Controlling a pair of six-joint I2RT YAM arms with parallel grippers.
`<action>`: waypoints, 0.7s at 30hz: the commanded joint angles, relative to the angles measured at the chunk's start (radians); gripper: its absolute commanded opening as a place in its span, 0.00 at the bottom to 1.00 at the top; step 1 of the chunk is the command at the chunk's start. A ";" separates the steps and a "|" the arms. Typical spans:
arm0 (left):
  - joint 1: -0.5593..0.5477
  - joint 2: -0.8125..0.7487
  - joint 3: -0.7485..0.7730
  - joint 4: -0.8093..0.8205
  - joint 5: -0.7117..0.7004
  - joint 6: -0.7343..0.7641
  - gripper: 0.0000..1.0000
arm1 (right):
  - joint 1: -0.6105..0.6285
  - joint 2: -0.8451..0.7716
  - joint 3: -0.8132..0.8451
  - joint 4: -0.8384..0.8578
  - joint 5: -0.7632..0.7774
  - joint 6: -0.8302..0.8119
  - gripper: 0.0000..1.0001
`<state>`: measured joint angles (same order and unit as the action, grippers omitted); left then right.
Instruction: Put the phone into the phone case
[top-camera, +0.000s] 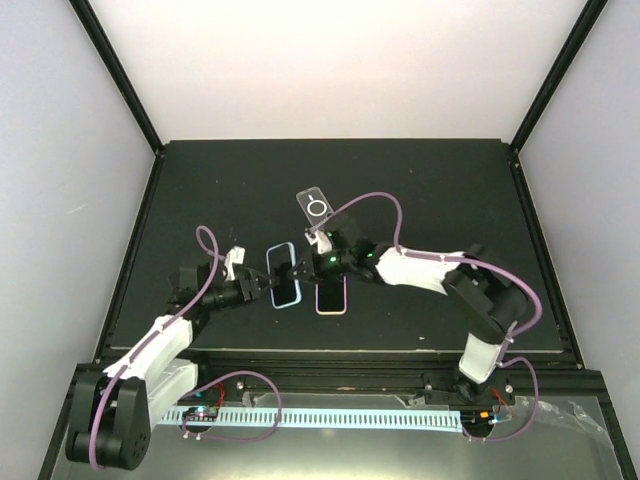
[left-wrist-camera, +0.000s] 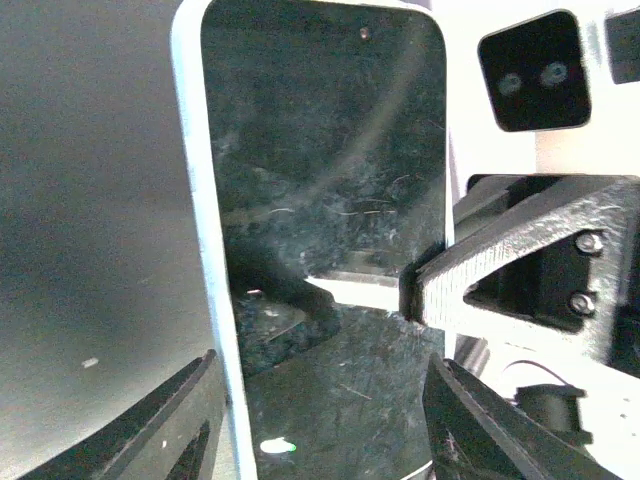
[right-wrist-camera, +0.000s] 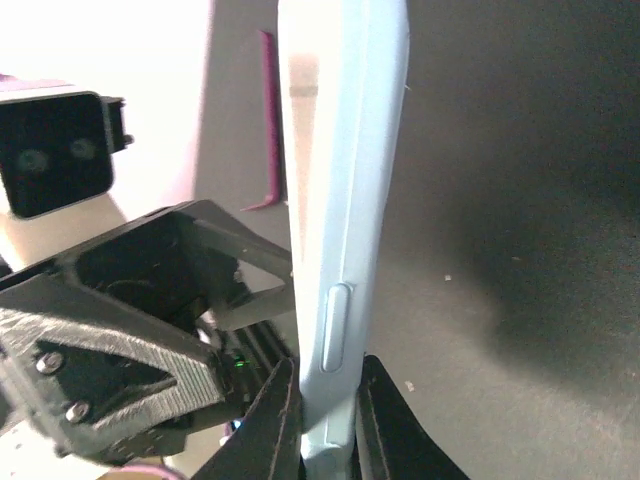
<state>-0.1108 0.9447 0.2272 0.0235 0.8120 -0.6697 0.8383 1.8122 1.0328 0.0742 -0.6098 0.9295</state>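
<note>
Bench (top-camera: 420, 190): black and matte, closed in by white walls (top-camera: 330, 60) on the left, far and right sides.
Phone (top-camera: 285, 272): dark screen with a pale blue edge, in the middle of the bench, between the two hands.
Right hand (top-camera: 305, 266): comes in from the right. In its own wrist view the two fingers are nearly together, pinching the phone (right-wrist-camera: 345, 150) across its thin side, just near of the side button.
Left hand (top-camera: 262, 284): comes in from the left. Its fingers are spread wide, one beside each long edge of the phone (left-wrist-camera: 320, 180). Whether they press on it, I cannot tell.
Meeting point: in the left wrist view, one finger (left-wrist-camera: 440, 285) of the right hand touches the phone's right edge.
Phone case (top-camera: 316, 208): clear, with a white ring on it, lying farther back, apart from the phone.
Pink-edged slab (top-camera: 331, 298): dark-faced, flat on the bench just right of the phone.
</note>
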 joint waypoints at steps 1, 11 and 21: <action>0.009 -0.073 0.011 0.157 0.196 -0.123 0.58 | -0.028 -0.146 -0.066 0.185 -0.089 -0.018 0.05; 0.011 -0.128 0.031 0.205 0.266 -0.167 0.53 | -0.052 -0.185 -0.184 0.483 -0.231 0.099 0.06; 0.009 -0.166 -0.027 0.484 0.288 -0.385 0.02 | -0.054 -0.204 -0.203 0.475 -0.242 0.086 0.27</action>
<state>-0.0948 0.8032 0.2161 0.3153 1.0687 -0.9558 0.7673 1.6405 0.8371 0.4519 -0.8127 1.0039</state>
